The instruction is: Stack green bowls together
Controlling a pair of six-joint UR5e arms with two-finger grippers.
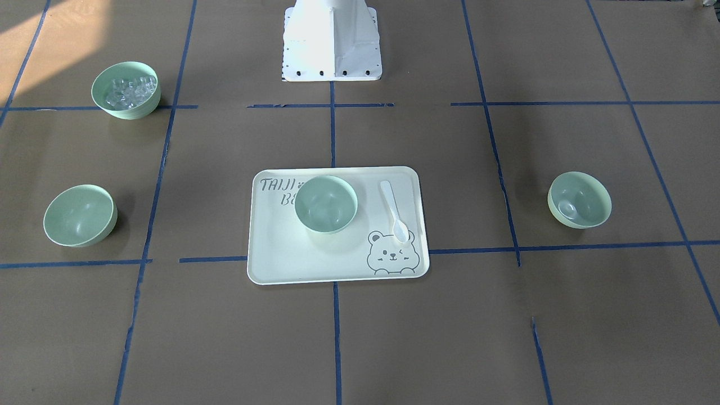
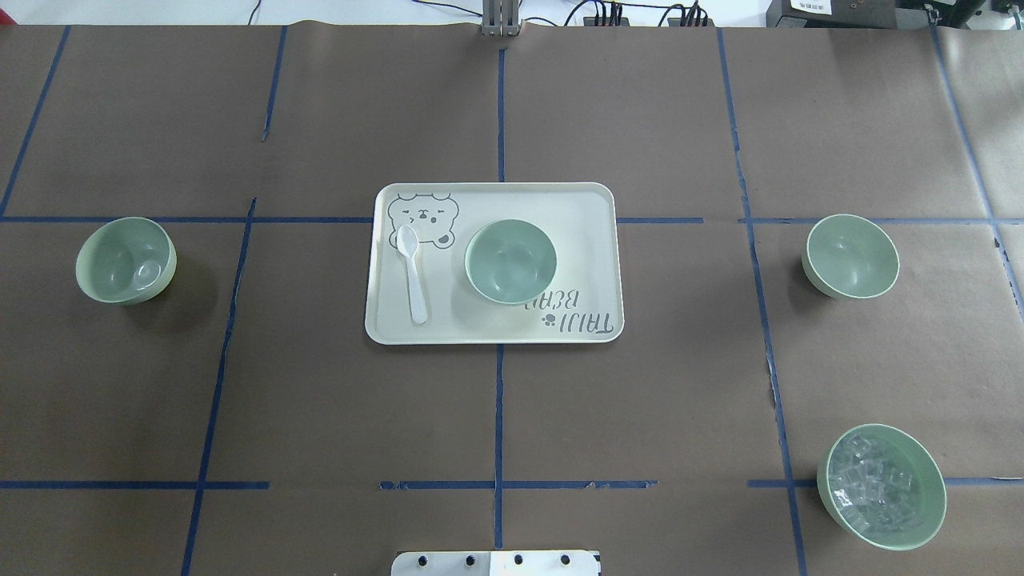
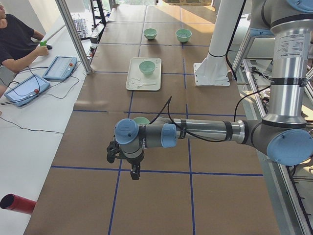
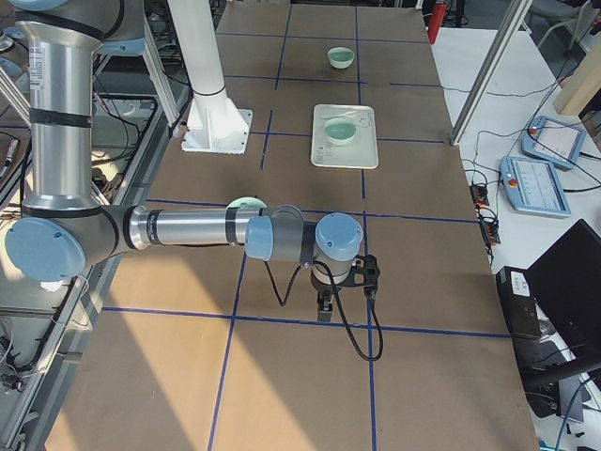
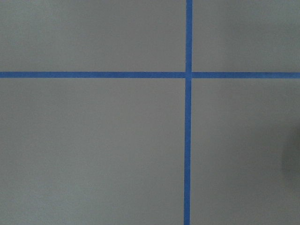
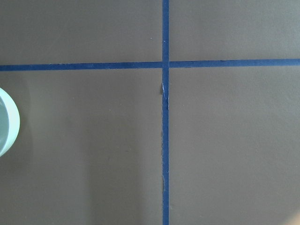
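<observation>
Three plain mint-green bowls stand apart. One (image 2: 510, 261) is on the bear-printed tray (image 2: 584, 208), one (image 2: 126, 260) is at the table's left, and one (image 2: 850, 256) at its right. All are upright and empty. They also show in the front view: tray bowl (image 1: 326, 203), left-side bowl (image 1: 579, 199), right-side bowl (image 1: 80, 215). My left gripper (image 3: 133, 174) hangs over bare paper beyond the left bowl (image 3: 142, 120). My right gripper (image 4: 324, 308) hangs over bare paper at the right end. Both show only in the side views, so I cannot tell whether they are open or shut.
A fourth green bowl (image 2: 882, 486) full of clear cubes stands at the near right. A white spoon (image 2: 413, 276) lies on the tray. A pale bowl rim (image 6: 5, 122) shows at the right wrist view's left edge. Operators' tablets (image 3: 59, 67) lie beyond the far edge.
</observation>
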